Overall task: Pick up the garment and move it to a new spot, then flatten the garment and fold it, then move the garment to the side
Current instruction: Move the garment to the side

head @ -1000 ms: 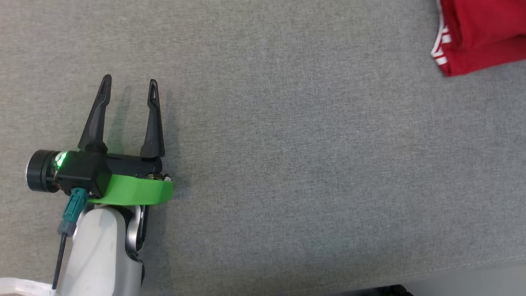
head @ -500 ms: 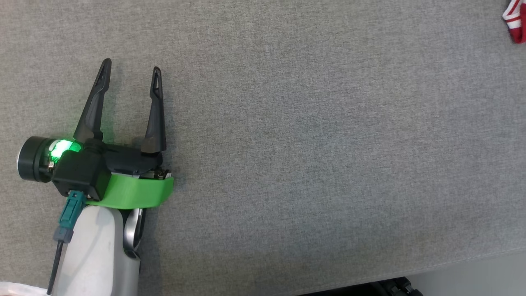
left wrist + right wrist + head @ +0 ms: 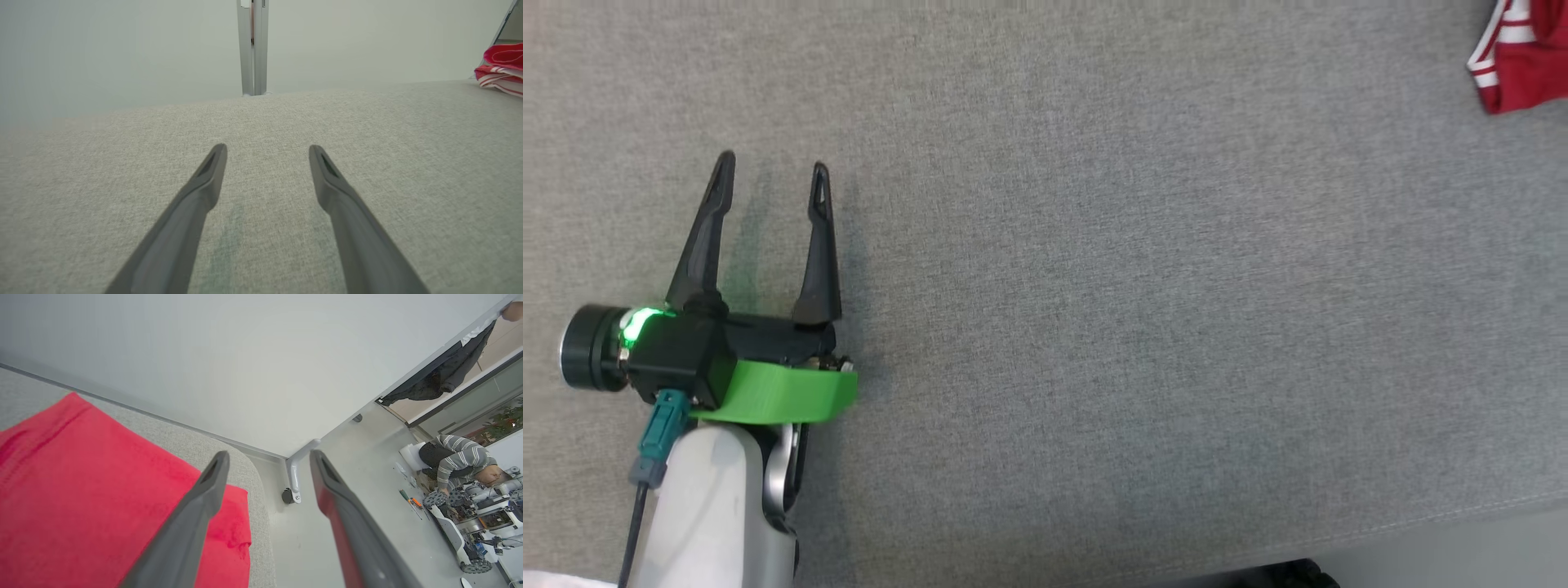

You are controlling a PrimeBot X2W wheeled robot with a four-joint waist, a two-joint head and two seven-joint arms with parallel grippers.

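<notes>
Soft, even, bright light falls over the grey padded surface (image 3: 1135, 286), dimming slightly toward its near edge. The left gripper (image 3: 773, 162) throws faint, blurred shadows just beside its fingers (image 3: 821, 245), and its green lamp (image 3: 639, 321) tints the fabric. In the left wrist view the finger bases blur and the surface's far edge bows. In the right wrist view the red garment (image 3: 81, 490) reddens one finger of the right gripper (image 3: 267, 454).

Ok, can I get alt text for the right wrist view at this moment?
The right gripper stands open, its two dark fingers apart with nothing between them, over a corner of the grey padded surface where the red garment lies at the left. Beyond the edge is a pale floor, where a person in a striped top bends over equipment at far right.
</notes>
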